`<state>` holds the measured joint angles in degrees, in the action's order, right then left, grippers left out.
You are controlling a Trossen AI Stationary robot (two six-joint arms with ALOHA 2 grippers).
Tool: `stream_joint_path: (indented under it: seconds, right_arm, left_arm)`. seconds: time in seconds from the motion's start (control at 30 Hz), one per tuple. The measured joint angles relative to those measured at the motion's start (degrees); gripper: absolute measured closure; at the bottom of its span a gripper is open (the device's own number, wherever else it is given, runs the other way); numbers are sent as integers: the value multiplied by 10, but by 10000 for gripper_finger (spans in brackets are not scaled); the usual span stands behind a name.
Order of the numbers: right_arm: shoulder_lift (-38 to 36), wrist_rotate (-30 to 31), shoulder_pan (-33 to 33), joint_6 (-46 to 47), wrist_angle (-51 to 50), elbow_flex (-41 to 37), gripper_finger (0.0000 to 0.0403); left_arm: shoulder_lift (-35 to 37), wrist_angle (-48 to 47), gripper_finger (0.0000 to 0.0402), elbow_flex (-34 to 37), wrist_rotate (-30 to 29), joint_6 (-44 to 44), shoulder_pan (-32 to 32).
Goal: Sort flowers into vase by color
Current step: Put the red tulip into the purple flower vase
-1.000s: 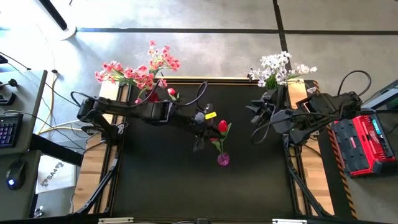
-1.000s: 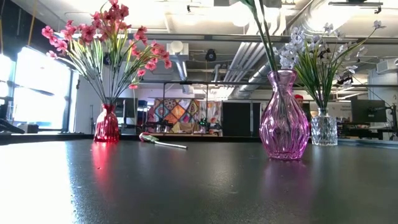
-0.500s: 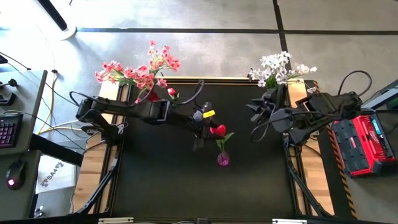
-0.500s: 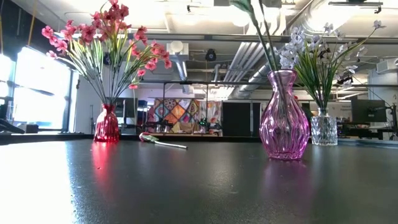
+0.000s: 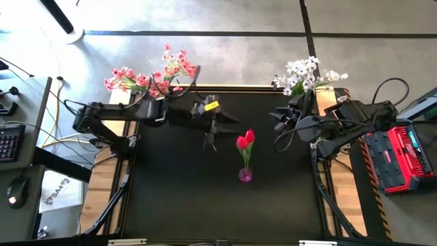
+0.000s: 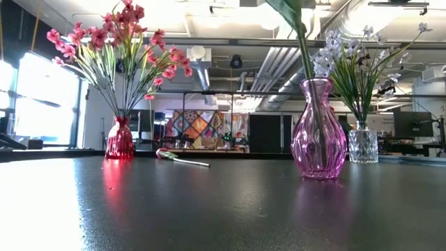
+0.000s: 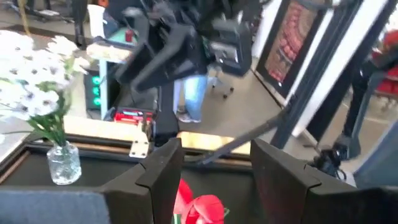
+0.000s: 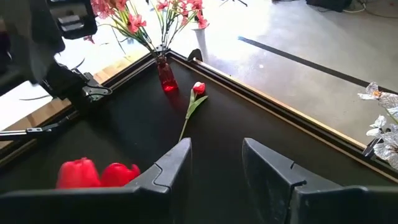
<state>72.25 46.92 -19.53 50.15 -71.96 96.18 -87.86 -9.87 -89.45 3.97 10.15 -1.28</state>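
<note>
With two red tulips (image 5: 244,139) standing in the pink vase (image 5: 244,175), our open, empty left claw (image 5: 213,134) should go for the tulip (image 8: 195,98) lying on the worktop (image 5: 177,198) by the red vase (image 6: 120,139), while our open right claw (image 5: 278,130) waits.

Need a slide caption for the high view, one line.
Two red tulips stand in the pink vase at table centre; left tool open beside them, right arm waiting at the right.

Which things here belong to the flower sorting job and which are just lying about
Job: red tulips in pink vase; loose tulip on table; pink blossoms in red vase; white blossoms in clear vase.
Lying about: red case, keyboard, mouse.
</note>
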Motion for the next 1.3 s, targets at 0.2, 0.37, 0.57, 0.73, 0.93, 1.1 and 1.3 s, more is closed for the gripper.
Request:
stream_joint_path:
  seconds: [0.2, 0.37, 0.57, 0.73, 0.93, 1.1, 1.3]
  right_arm:
    - [0, 0, 0, 4, 0, 0, 273]
    - [0, 0, 11, 24, 0, 0, 273]
    - [0, -9, 31, 39, -2, 0, 273]
    - [0, -60, 51, 55, -17, 0, 273]
    - [0, -127, 57, 88, -50, 0, 273]
    - [0, -175, 46, 101, -89, 0, 273]
    - [0, -184, 34, 100, -144, 0, 273]
  left_arm:
    - [36, -73, 222, 0, -91, 80, 16]
    - [43, -237, 222, 0, -177, 155, 44]
    - [-11, -328, 222, 7, -233, 277, 52]
    - [-63, -334, 222, 15, -240, 372, 69]
    - [-140, -361, 222, 16, -306, 464, 85]
    - [-209, -398, 222, 16, -315, 603, 88]
    - [-286, -470, 222, 16, -344, 762, 91]
